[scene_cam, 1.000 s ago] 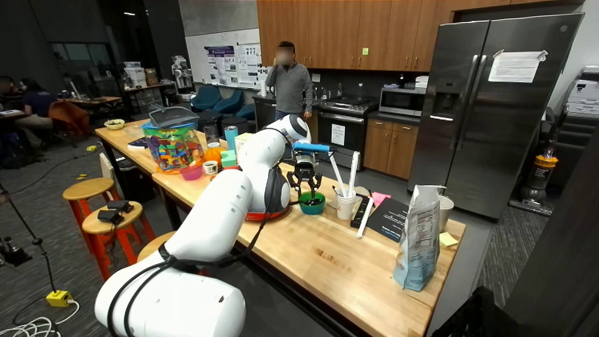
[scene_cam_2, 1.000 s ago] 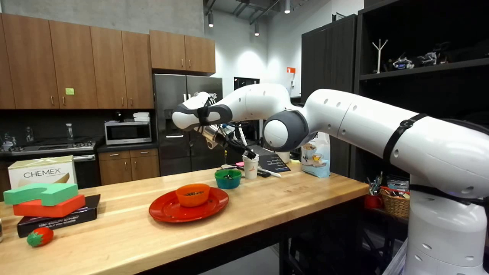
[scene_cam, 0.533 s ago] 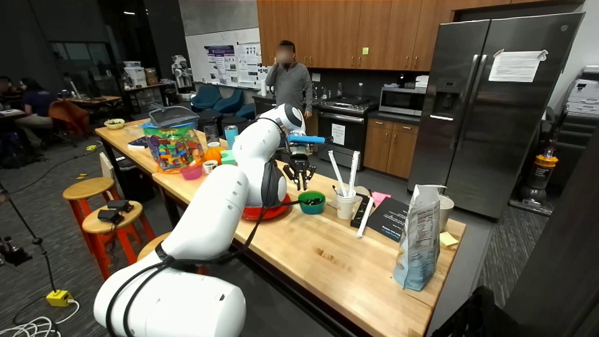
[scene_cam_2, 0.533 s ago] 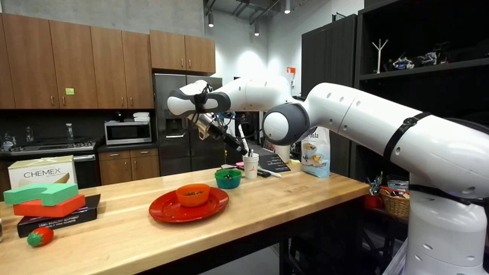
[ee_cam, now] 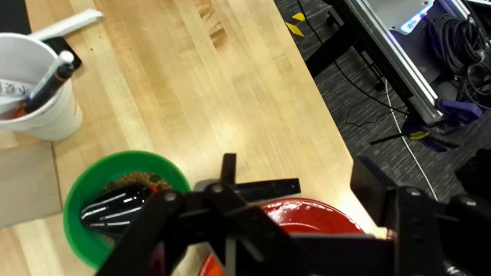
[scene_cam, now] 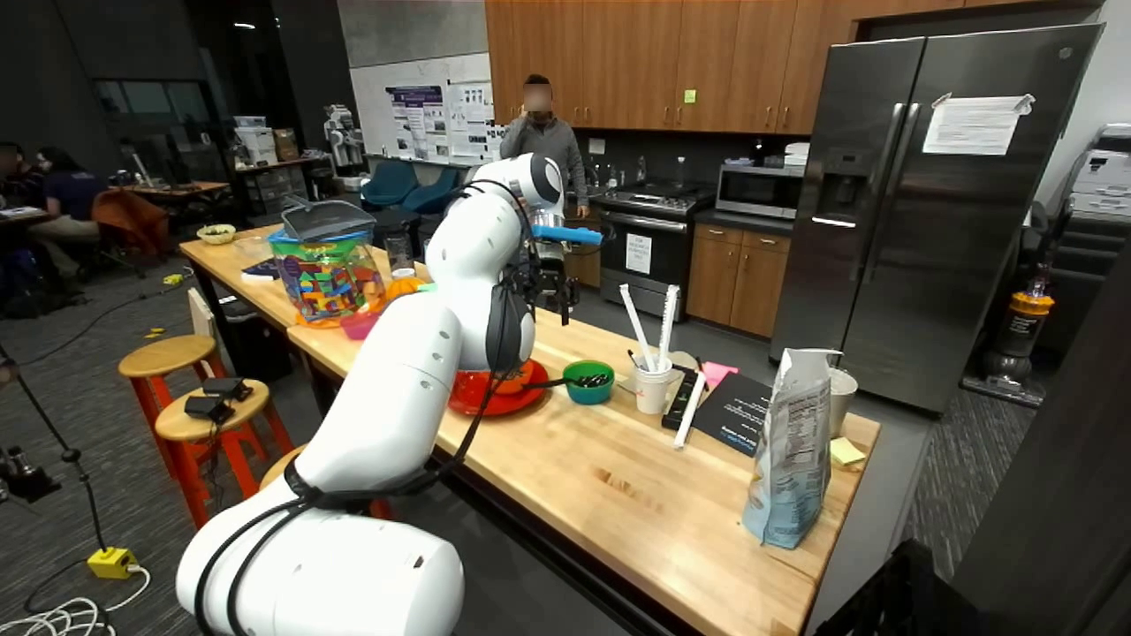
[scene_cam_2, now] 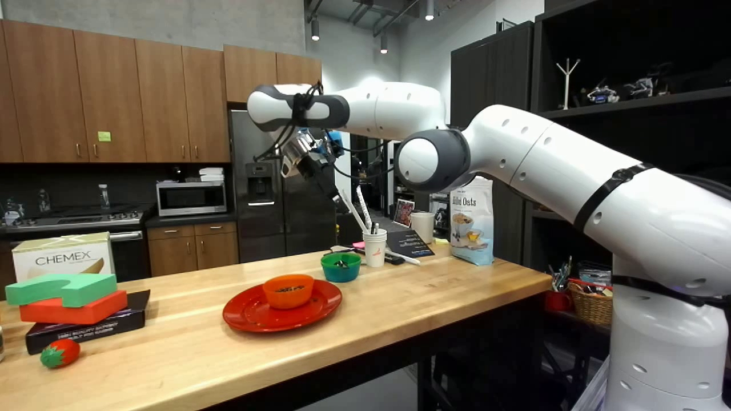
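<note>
My gripper [scene_cam: 550, 309] hangs well above the table, tilted, and shows also in an exterior view [scene_cam_2: 340, 204]. In the wrist view its fingers [ee_cam: 295, 179] are apart with nothing held between them. The nearest things below are a green bowl [ee_cam: 80, 195] and a red plate [ee_cam: 299, 212]. The bowl holds small brown bits and a glossy black rounded thing [ee_cam: 115, 209]. A dark flat bar [ee_cam: 268, 188] shows beyond the left finger, perhaps that thing's handle; the finger hides where they would join. On the plate stands an orange bowl [scene_cam_2: 291, 301] with small brown bits.
A white cup [scene_cam_2: 375, 254] with pens and white strips stands beside the green bowl. Further along stand an oats bag [scene_cam_2: 472, 228] and a dark booklet [scene_cam: 733, 411]. Foam blocks [scene_cam_2: 74, 311], a Chemex box [scene_cam_2: 63, 254] and a toy strawberry [scene_cam_2: 60, 353] lie at the other end.
The gripper has risen from just above the green bowl and drawn back from it, the arm lifting with it. The bowls, plate and cup have stayed in place.
</note>
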{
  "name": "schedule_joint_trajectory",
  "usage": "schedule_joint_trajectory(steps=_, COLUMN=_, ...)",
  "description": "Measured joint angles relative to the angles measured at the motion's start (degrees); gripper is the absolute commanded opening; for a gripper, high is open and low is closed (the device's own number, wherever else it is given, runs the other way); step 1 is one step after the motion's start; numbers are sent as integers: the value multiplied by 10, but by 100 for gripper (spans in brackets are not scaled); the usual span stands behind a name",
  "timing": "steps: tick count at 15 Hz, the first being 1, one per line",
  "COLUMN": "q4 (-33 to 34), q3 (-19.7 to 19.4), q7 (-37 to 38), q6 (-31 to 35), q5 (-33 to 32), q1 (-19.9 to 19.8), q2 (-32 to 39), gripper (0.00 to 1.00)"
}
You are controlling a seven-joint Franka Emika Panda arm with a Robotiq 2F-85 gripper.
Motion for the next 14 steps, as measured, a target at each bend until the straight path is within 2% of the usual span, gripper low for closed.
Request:
schedule_joint_trajectory(steps=7, q4=-1, q3=46, q7=-47, q6=40, q5=72, q1=-1, q2=-10, gripper=100)
schedule_joint_trajectory(steps=14, q4=-1, q3=73, q7=-63, q6=66, q5=117, q1=5, q2=-10, gripper=100)
